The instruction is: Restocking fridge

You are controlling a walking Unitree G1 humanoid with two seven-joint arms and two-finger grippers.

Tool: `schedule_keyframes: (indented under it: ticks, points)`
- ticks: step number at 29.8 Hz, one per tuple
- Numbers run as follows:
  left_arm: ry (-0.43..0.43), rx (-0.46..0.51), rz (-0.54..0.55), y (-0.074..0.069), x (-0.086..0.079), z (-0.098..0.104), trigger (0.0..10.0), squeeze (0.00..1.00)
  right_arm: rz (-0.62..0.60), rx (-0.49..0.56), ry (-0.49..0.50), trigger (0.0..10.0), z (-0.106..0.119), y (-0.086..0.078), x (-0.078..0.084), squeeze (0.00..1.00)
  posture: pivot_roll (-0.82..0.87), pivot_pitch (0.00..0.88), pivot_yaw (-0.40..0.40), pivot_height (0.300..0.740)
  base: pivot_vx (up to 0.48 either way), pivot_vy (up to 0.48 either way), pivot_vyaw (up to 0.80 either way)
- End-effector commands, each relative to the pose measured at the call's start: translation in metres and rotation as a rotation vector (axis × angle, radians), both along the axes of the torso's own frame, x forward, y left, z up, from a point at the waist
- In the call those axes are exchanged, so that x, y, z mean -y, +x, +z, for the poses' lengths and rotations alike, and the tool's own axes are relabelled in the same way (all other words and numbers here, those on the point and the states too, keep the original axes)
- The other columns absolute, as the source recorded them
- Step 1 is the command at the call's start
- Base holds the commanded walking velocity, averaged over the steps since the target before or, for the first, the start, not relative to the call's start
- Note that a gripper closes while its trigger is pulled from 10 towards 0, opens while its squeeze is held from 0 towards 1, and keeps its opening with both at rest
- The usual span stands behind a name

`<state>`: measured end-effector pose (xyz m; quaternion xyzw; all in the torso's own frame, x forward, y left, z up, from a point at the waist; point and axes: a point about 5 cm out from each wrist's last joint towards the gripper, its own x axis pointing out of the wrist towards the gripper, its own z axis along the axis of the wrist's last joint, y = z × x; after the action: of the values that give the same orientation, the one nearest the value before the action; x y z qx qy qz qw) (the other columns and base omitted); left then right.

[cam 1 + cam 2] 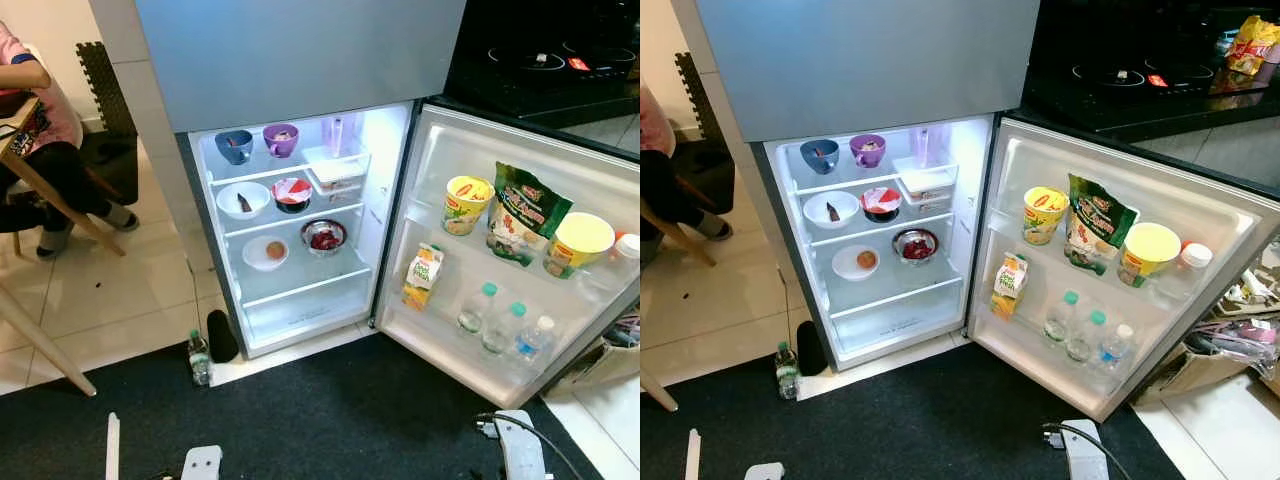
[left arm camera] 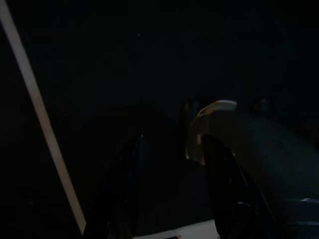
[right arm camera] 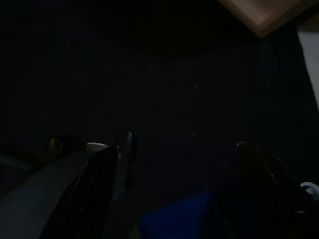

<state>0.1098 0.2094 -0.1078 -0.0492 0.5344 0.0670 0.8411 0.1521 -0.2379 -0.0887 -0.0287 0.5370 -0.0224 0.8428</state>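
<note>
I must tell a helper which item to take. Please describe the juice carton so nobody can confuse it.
Look at the open fridge door. On its lower shelf, at the hinge end, stands the juice carton, beside three water bottles. It is the only box there, yellow and green.

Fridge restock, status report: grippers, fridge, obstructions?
Both arms are moving, fingers apart. Fridge door open, shelves lit. Water bottle on the floor by the fridge's left corner. Person seated far left.
</note>
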Motion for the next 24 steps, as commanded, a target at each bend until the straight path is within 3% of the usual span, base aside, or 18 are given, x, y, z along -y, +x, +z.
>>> schedule_keyframes:
  ticks: [1,9,12,24]
  points:
    - [-0.003,0.008,0.007,0.001,-0.003,0.001,10.0,0.0,-0.008,0.016,-0.009,10.0,0.002,0.004,0.003,0.0,-0.03,0.0,0.007,0.74,0.0,0.0,0.0]
    - [-0.006,-0.001,-0.043,0.002,0.005,0.0,10.0,0.0,-0.086,0.01,-0.034,10.0,0.003,-0.005,0.018,0.0,-0.03,0.0,0.005,0.74,0.0,0.0,0.0]
    - [0.003,-0.001,0.012,0.001,-0.001,0.0,10.0,0.0,-0.064,-0.005,-0.036,10.0,0.001,-0.009,0.016,0.0,-0.01,0.0,-0.001,0.74,0.0,0.0,0.0]
    - [0.005,-0.021,0.032,-0.01,-0.007,-0.001,10.0,0.0,-0.028,0.01,-0.027,10.0,0.001,-0.002,0.007,0.0,-0.03,0.0,0.018,0.74,0.0,0.0,0.0]
